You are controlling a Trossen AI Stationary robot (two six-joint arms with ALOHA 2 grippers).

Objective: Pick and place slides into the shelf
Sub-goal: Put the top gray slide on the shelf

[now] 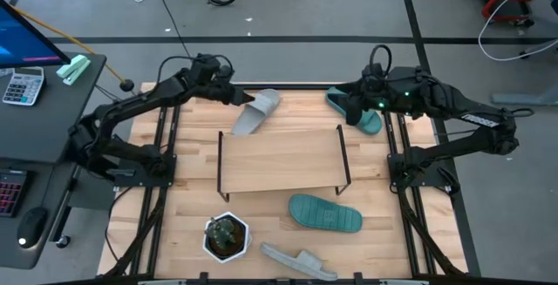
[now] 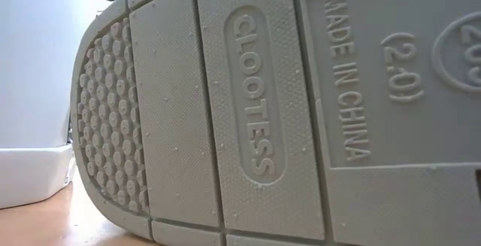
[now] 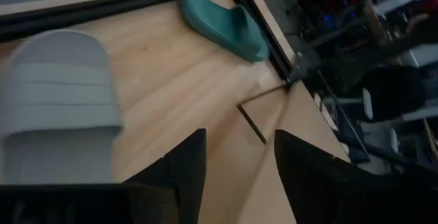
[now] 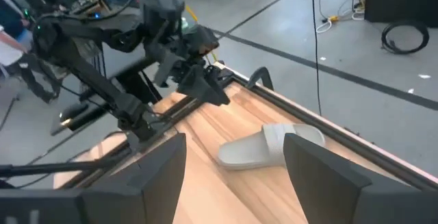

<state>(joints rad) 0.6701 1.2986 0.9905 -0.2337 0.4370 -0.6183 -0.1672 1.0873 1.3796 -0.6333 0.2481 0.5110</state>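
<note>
A light grey slide point(image 1: 257, 112) point(image 3: 58, 107) point(image 4: 270, 147) lies sole down on the table just beyond the shelf point(image 1: 281, 159). My left gripper point(image 1: 239, 96) point(image 3: 236, 176) stands open beside that slide's far end, with nothing between its fingers. A teal slide point(image 1: 370, 121) point(image 3: 222, 22) lies at the far right; my right gripper point(image 1: 353, 111) point(image 4: 233, 169) hangs open above it. Another teal slide point(image 1: 324, 213) lies in front of the shelf. A second grey slide point(image 1: 296, 261) rests on its side at the near edge, its sole point(image 2: 263, 110) filling the low view.
A potted plant in a white pot point(image 1: 226, 235) stands near the front left. The shelf's thin black legs point(image 3: 253, 122) rise from the tabletop. Black rails point(image 1: 166, 145) run along both table sides. A desk with a calculator point(image 1: 22, 84) stands off the left edge.
</note>
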